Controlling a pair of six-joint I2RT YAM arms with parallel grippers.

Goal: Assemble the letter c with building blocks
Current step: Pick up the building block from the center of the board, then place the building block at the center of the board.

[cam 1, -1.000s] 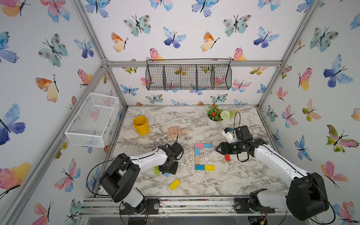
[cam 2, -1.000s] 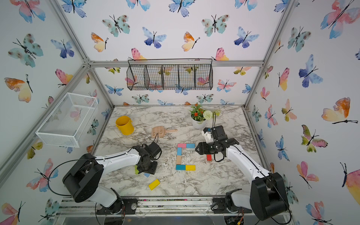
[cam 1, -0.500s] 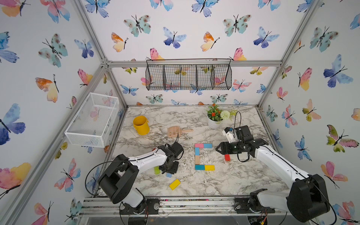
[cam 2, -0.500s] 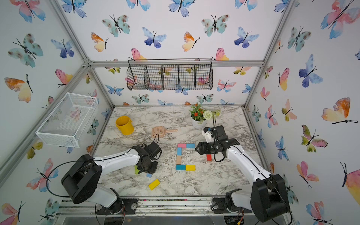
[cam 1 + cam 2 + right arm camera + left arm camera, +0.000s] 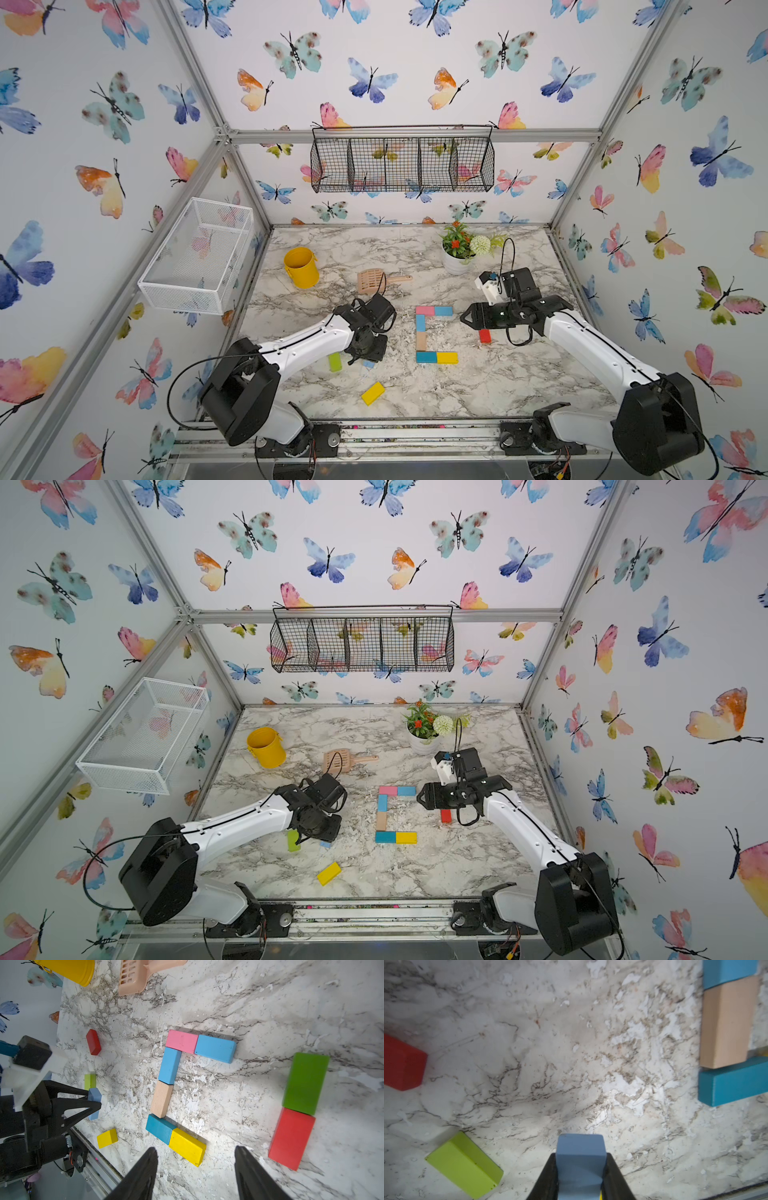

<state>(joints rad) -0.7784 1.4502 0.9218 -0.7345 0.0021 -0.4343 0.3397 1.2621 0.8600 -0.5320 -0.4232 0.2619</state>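
Six building blocks lie flat as a C: pink [image 5: 424, 310], light blue [image 5: 443, 311], light blue [image 5: 420, 323], tan [image 5: 421, 340], teal [image 5: 426, 357] and yellow [image 5: 447, 358]. My left gripper [image 5: 580, 1157] is shut on a grey-blue block [image 5: 580, 1147] low over the marble, left of the C. A lime block [image 5: 334, 361] and a yellow block [image 5: 372, 393] lie loose near it. Right of the C, my right gripper [image 5: 195, 1153] hangs open and holds nothing. A green block [image 5: 305, 1082] and a red block [image 5: 291, 1138] lie end to end beside it.
A second red block [image 5: 93, 1042] lies behind the left arm. A yellow bucket [image 5: 301, 268], a tan scoop [image 5: 374, 280] and a flower pot [image 5: 457, 257] stand at the back. A white wire basket [image 5: 199, 257] hangs on the left wall, a black one [image 5: 401, 164] on the back wall.
My left gripper's jaws have closed on the grey-blue block. The right arm has stayed where it was.
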